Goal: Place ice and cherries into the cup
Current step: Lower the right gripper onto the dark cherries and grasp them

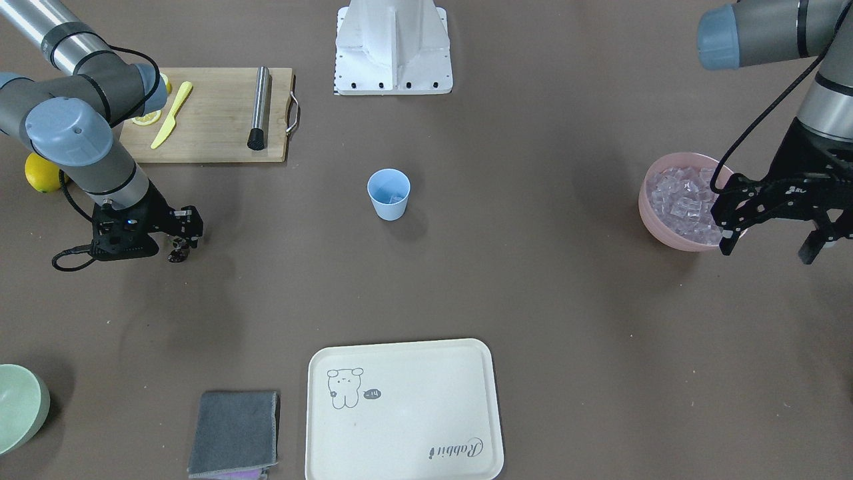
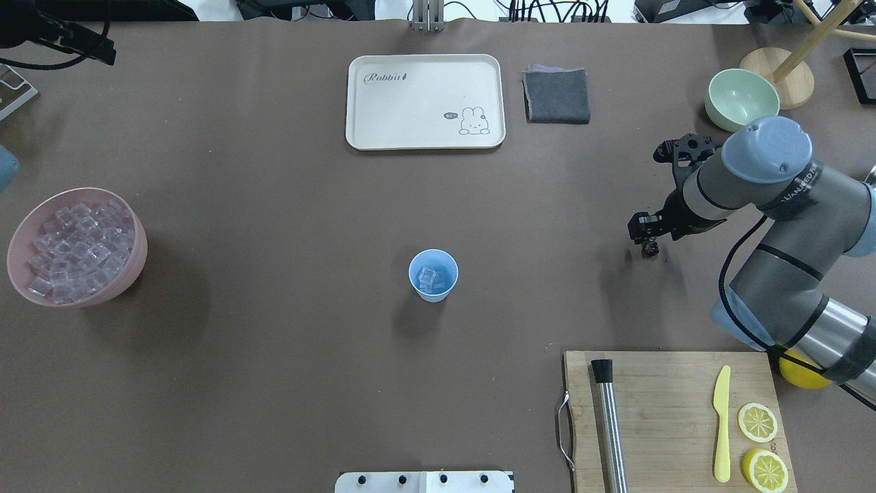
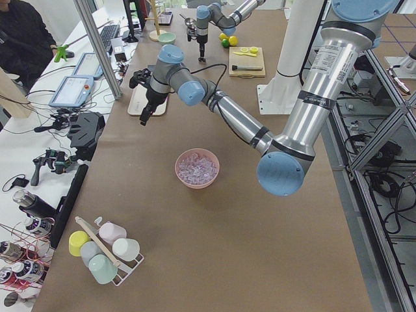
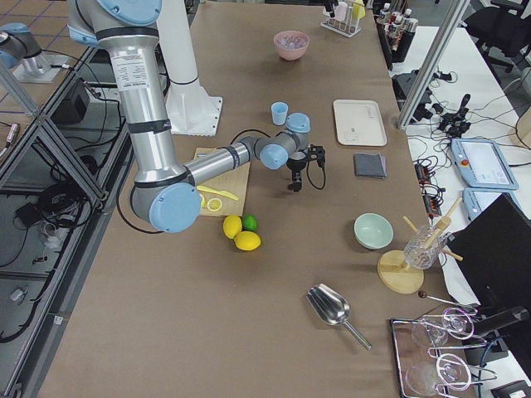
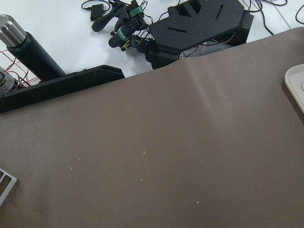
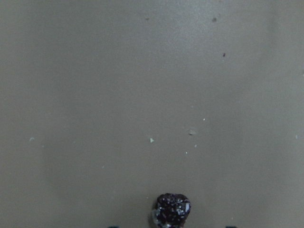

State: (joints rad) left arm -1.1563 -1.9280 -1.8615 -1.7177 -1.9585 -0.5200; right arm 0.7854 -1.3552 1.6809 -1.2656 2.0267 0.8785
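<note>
the right gripper (image 1: 180, 244) is still open but closing, with the cherries (image 1: 178, 255) just under its tips, close to the bare table. whether it will get the fruit itself or only the thin stems is too small to tell. the cup (image 2: 433, 275) stands upright at the middle of the table, well apart from the right gripper, with some ice (image 2: 430, 276) already in its bottom. across the table the left gripper (image 1: 768, 252) has its fingers spread wide with nothing between them, just beside the pink bowl (image 1: 670, 239) heaped with more cubes. the step in hand looks like picking up the cherries to carry to the cup. the weak point is the hold: a dangling, glossy pair can swing on the way and slip out. it can also hang off centre, so that on release it strikes the narrow rim and rolls away. coming in too low could knock the light cup over and spill the ice.
</note>
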